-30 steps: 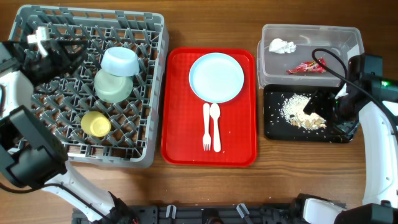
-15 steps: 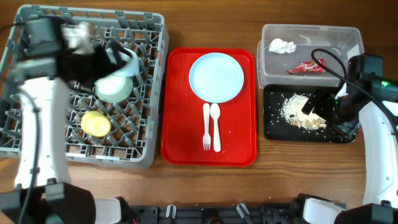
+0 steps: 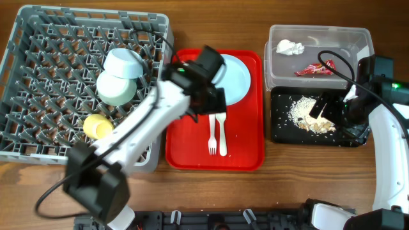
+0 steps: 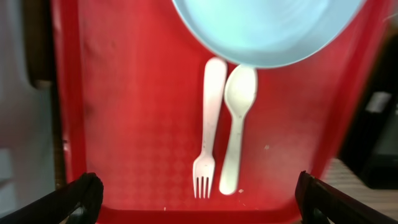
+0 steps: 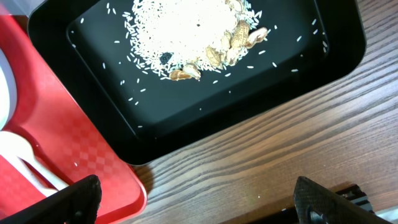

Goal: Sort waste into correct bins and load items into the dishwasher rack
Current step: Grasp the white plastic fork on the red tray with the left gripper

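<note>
The grey dishwasher rack (image 3: 161,45) holds the pale blue bowl (image 3: 123,62), the light green bowl (image 3: 115,89) and the yellow cup (image 3: 97,126). The pale blue plate (image 3: 238,80), the white fork (image 3: 211,133) and the spoon (image 3: 222,133) lie on the red tray (image 3: 188,144). My left gripper (image 3: 208,105) is open and empty above the tray. In its wrist view the fork (image 4: 208,124) and spoon (image 4: 237,124) lie between its fingers (image 4: 202,199), below the plate (image 4: 267,31). My right gripper (image 3: 329,108) is open over the black tray (image 3: 284,131) of food scraps (image 3: 307,115).
The clear tub (image 3: 348,45) behind the black tray holds the white tissue (image 3: 289,46) and the red wrapper (image 3: 316,69). In the right wrist view the open fingers (image 5: 199,199) hang over bare wood beside the black tray (image 5: 155,124), its scraps (image 5: 199,31) and the red tray's corner (image 5: 93,180).
My left arm has swung from the back left of the rack across to the right and now hangs over the red tray. The right arm has not moved.
</note>
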